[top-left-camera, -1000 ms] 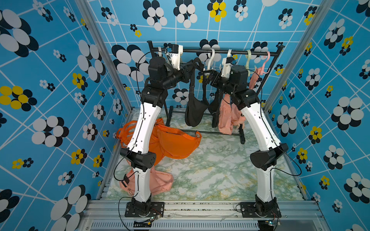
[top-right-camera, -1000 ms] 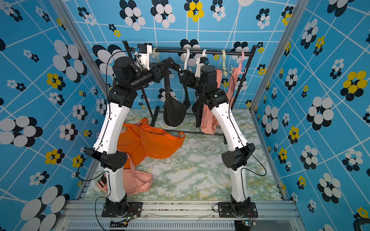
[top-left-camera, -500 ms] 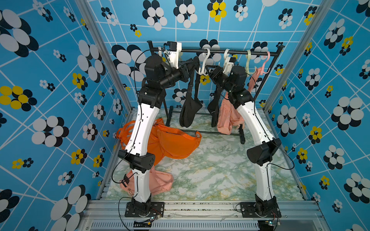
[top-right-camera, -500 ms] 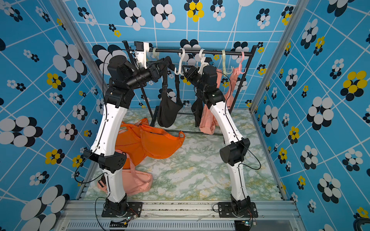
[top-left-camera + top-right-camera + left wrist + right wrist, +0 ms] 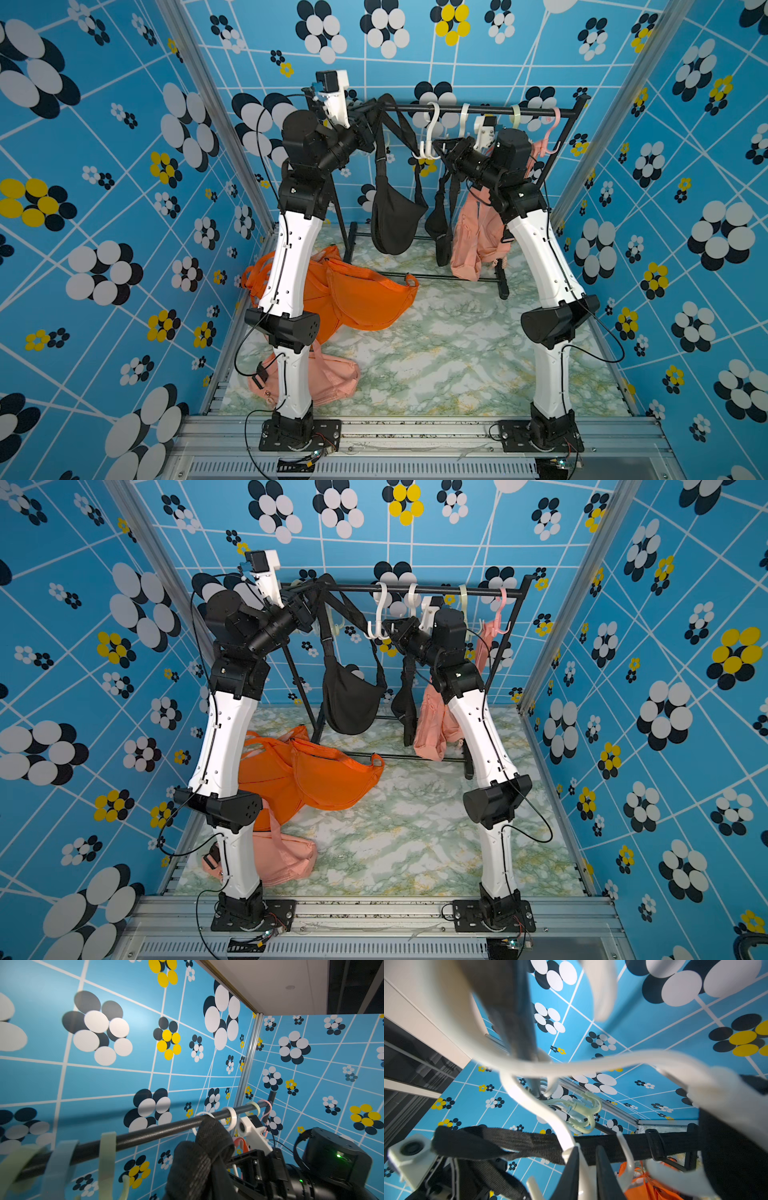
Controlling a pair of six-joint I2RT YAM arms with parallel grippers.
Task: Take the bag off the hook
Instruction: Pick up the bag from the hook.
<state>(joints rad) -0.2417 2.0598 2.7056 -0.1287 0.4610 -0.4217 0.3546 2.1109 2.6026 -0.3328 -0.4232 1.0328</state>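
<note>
Since a second before, your left arm had climbed toward its own end of the black metal rail (image 5: pixel 498 109), hauling the black webbing strap (image 5: pixel 402 126) up with it, and your right fingers (image 5: pixel 569 1174) had gone from wide apart to pinched on the stem of the white plastic double hook (image 5: pixel 427 148). Your left fingers (image 5: pixel 365 115) lay buried under bunched strap in the left wrist view, so you could not see them directly. In both top views the strap rose taut to them and the black fabric sling bag (image 5: pixel 392 226) hung from it, which read as a clamp on the strap.

The coming move turned on the strap's run. From your left fingers it slanted down and across to the hook's prongs, passing crosswise just beyond the tips of your right fingers, its long axis square to theirs. Whether it still sat in a prong or merely lay against one, you could not tell. The bag's body hung below and between both pairs of fingers, clear of the green marbled tabletop (image 5: pixel 436 357). Your left arm had the strap, so by my reading it had to carry the strap off the prong's open end while your right steadied the hook.
</note>
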